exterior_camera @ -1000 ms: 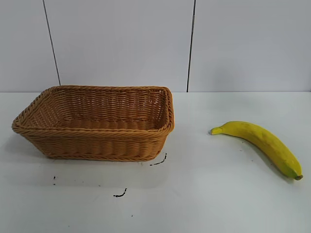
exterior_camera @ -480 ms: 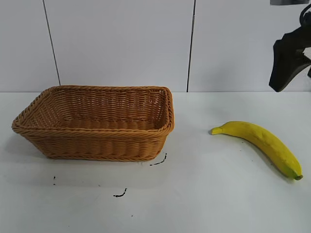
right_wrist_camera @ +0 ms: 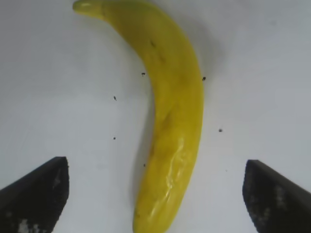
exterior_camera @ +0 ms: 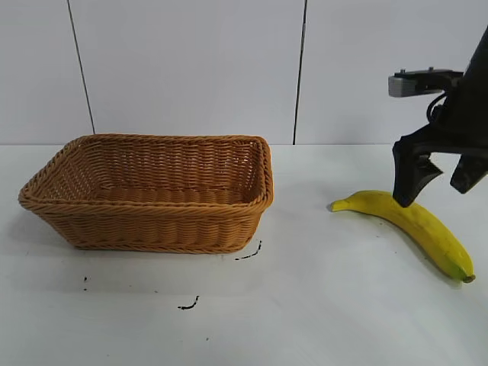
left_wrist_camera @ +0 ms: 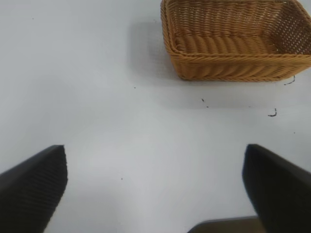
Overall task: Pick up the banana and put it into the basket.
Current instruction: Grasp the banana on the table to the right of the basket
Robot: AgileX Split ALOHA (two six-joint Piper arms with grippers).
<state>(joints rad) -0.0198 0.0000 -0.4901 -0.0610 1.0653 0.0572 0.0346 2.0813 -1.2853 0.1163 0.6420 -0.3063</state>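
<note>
Partly obscured and cropped items, both arms.

Exterior view: the right gripper (exterior_camera: 440,187) is cut off at the 3 o'clock edge, its arm largely out of frame; its nearer finger (exterior_camera: 412,177) overlaps the banana (exterior_camera: 427,229), hiding a short stretch of the upper edge, and whether it touches the fruit cannot be told. Right wrist view: one end of the banana (right_wrist_camera: 170,121) runs off at 6 o'clock. Left wrist view: the basket (left_wrist_camera: 233,68) is cropped at 12 and 3 o'clock; only the fingertips (left_wrist_camera: 34,187) of the left gripper (left_wrist_camera: 155,189) show.
</note>
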